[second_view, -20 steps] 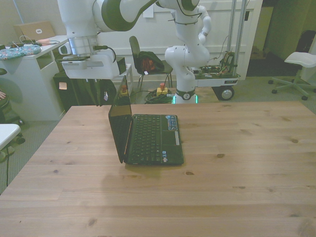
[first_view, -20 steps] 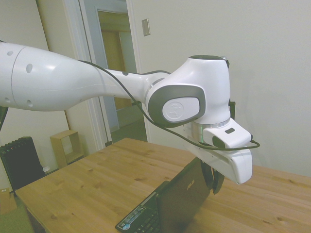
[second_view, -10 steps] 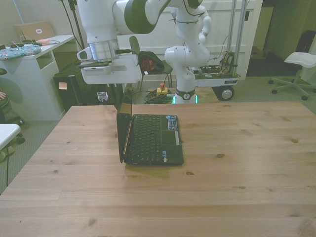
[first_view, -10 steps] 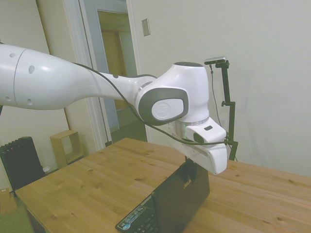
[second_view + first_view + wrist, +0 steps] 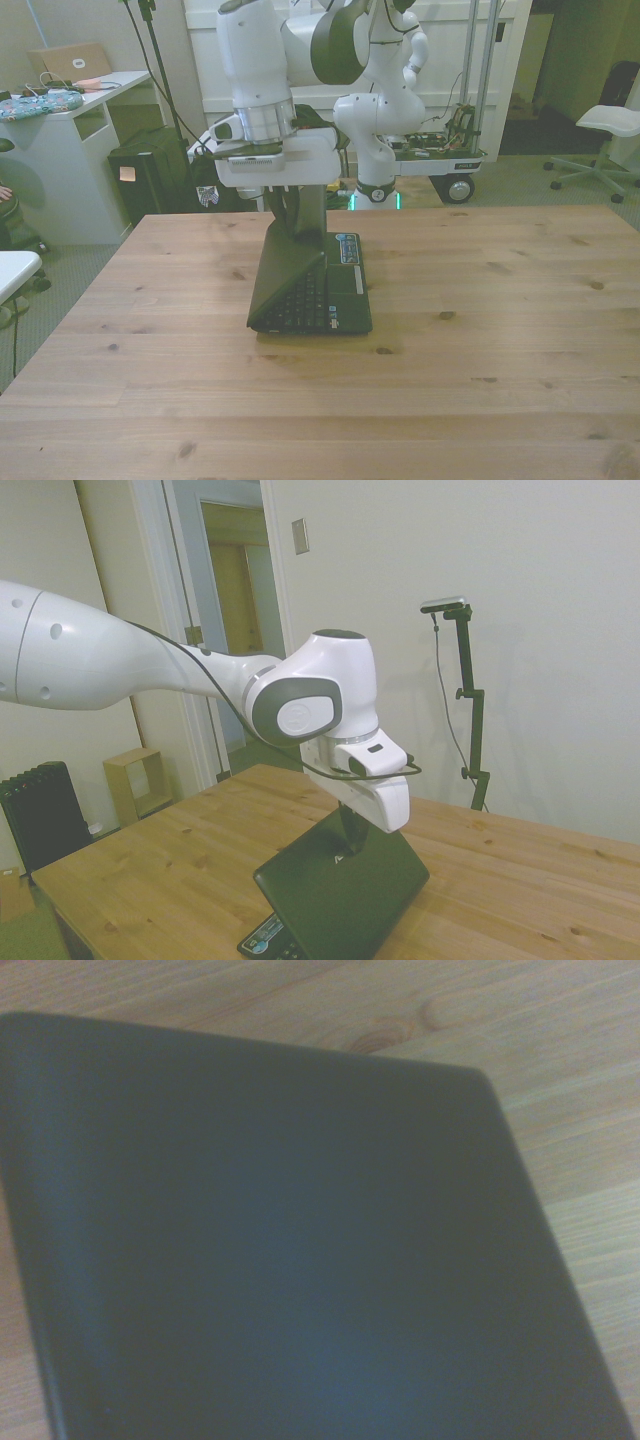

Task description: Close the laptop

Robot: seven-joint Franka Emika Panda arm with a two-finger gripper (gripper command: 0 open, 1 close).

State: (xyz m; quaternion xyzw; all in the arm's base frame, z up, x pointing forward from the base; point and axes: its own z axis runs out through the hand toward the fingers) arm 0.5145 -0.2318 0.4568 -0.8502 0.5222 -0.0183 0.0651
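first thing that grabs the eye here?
The white arm dominates, reaching down over the middle of the wooden table. Its end effector presses on the back of the laptop lid, which leans partway shut over the keyboard. In the wrist view, the dark lid nearly fills the picture.

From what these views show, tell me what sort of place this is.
Probably a robotics lab set up in an office-like room. A second white robot arm stands on a wheeled cart behind the wooden table, and a desk and an office chair stand at the sides.
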